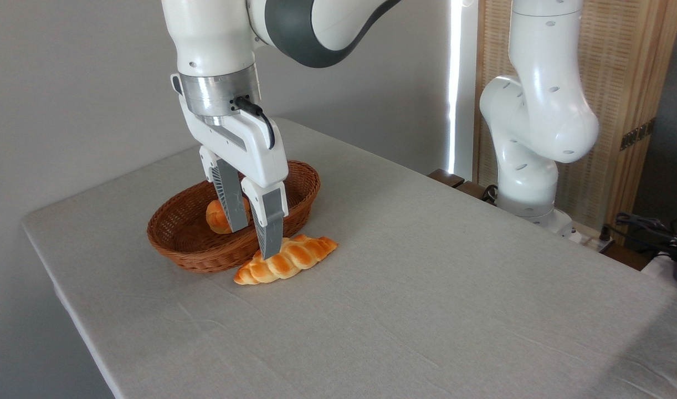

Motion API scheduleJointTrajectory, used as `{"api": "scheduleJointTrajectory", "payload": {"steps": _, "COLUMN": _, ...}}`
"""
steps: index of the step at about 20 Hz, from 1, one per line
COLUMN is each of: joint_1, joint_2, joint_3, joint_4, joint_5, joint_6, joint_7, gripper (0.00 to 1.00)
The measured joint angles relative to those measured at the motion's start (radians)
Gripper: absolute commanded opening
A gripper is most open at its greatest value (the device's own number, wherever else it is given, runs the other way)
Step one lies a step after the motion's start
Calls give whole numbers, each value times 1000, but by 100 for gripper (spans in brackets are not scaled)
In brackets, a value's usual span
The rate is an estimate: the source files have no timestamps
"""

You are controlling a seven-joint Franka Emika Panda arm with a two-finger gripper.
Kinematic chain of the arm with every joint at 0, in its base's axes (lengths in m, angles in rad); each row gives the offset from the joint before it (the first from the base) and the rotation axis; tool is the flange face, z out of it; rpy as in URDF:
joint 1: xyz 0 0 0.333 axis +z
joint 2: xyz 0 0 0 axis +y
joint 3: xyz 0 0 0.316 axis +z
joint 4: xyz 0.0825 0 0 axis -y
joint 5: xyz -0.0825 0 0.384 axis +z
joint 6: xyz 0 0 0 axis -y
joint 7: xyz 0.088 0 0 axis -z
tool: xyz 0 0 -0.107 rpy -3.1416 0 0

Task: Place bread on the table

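The bread (215, 217), a small round golden-orange bun, lies inside the brown wicker basket (175, 246) on the left part of the table (438, 288). My gripper (254, 244) hangs over the basket's right half, pointing down, open. Its two grey fingers (229, 199) stand apart. The left finger covers the right side of the bun, and a sliver of bun shows in the gap between the fingers. From this view I cannot tell whether the fingers touch the bun. The right fingertip overlaps the braided loaf in the picture.
A longer braided loaf (294, 259) with pointed ends lies on the cloth right against the basket's front right side. The arm's white base (529, 166) stands at the table's far right edge. Cables (649, 227) lie beyond it.
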Motion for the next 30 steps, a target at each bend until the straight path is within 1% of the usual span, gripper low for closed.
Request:
{"api": "scheduleJointTrajectory", "payload": {"steps": 16, "joint_1": 5, "joint_2": 2, "joint_3": 0, "joint_4": -2, "joint_5": 0, "joint_6": -1, "joint_7": 0, "gripper": 100}}
{"api": "scheduleJointTrajectory", "payload": {"steps": 21, "joint_1": 10, "joint_2": 2, "joint_3": -1, "joint_4": -2, "joint_5": -8, "joint_6": -1, "joint_7": 0, "gripper": 100}}
{"api": "scheduleJointTrajectory", "payload": {"steps": 22, "joint_1": 23, "joint_2": 2, "joint_3": -13, "joint_4": -2, "joint_5": -9, "joint_6": -1, "joint_7": 0, "gripper": 100}}
{"api": "scheduleJointTrajectory", "payload": {"steps": 24, "joint_1": 94, "joint_2": 2, "joint_3": -83, "joint_4": -2, "joint_5": -9, "joint_6": -1, "joint_7": 0, "gripper": 100}}
{"api": "scheduleJointTrajectory", "payload": {"steps": 26, "joint_1": 147, "joint_2": 2, "joint_3": -135, "joint_4": -2, "joint_5": -9, "joint_6": -1, "joint_7": 0, "gripper": 100}}
{"api": "scheduleJointTrajectory", "payload": {"steps": 27, "joint_1": 164, "joint_2": 2, "joint_3": -153, "joint_4": -2, "joint_5": -9, "joint_6": -1, "joint_7": 1, "gripper": 100}}
{"api": "scheduleJointTrajectory", "payload": {"steps": 30, "joint_1": 175, "joint_2": 2, "joint_3": -165, "joint_4": -2, "joint_5": -9, "joint_6": -1, "joint_7": 2, "gripper": 100}}
